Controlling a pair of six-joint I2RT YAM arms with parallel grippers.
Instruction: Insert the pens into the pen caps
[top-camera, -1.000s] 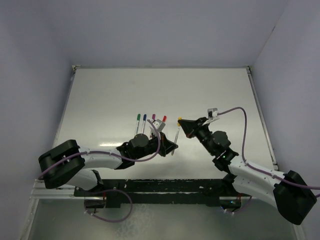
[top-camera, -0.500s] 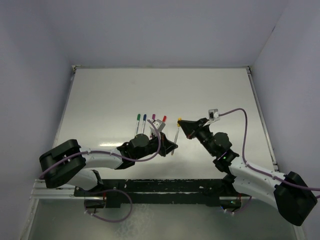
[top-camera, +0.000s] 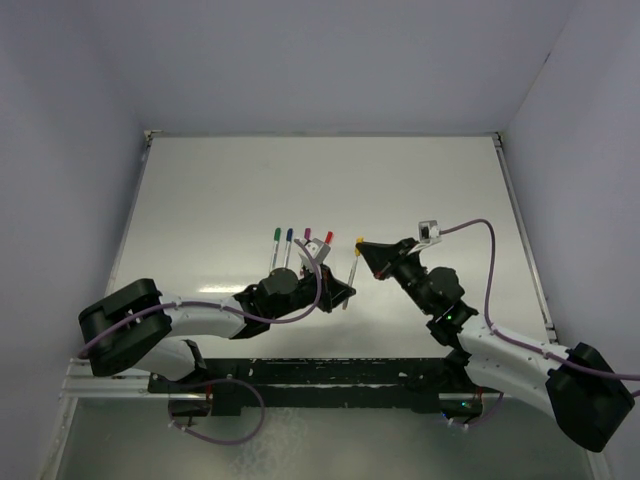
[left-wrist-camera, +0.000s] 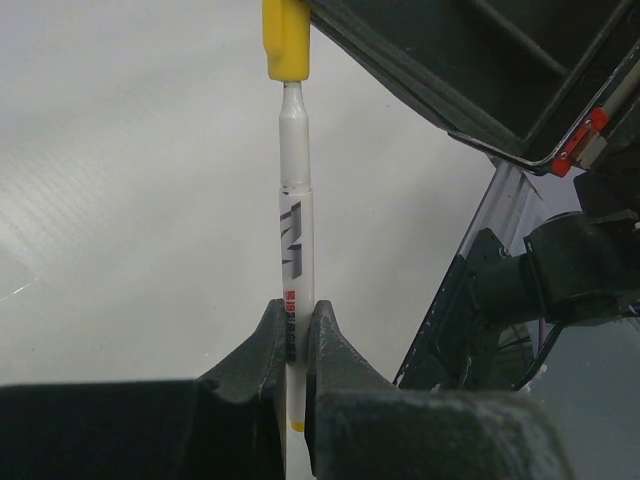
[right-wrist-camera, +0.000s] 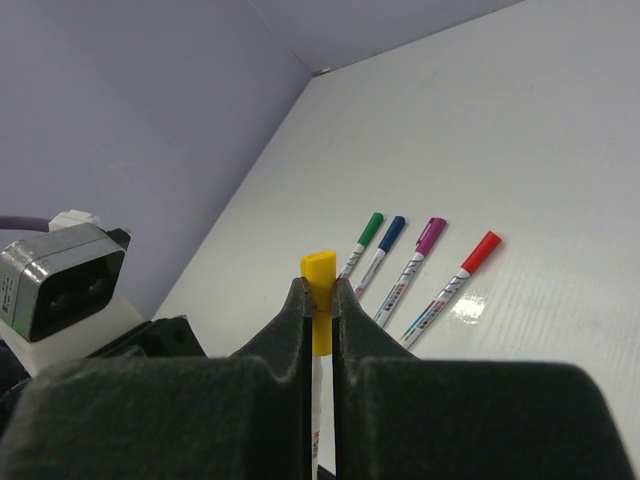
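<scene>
My left gripper (left-wrist-camera: 297, 335) clamped the pen (left-wrist-camera: 296, 235), its tip pointing away from my bases into the yellow cap (left-wrist-camera: 286, 40). My right gripper (right-wrist-camera: 318, 300) pinched that cap.

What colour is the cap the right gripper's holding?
Yellow. The cap shows best in the right wrist view, pinched in the right gripper.

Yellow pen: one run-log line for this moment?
left fingers: shut on yellow pen | right fingers: shut on yellow cap | cap on pen tip, not fully seated | four capped pens on table
</scene>
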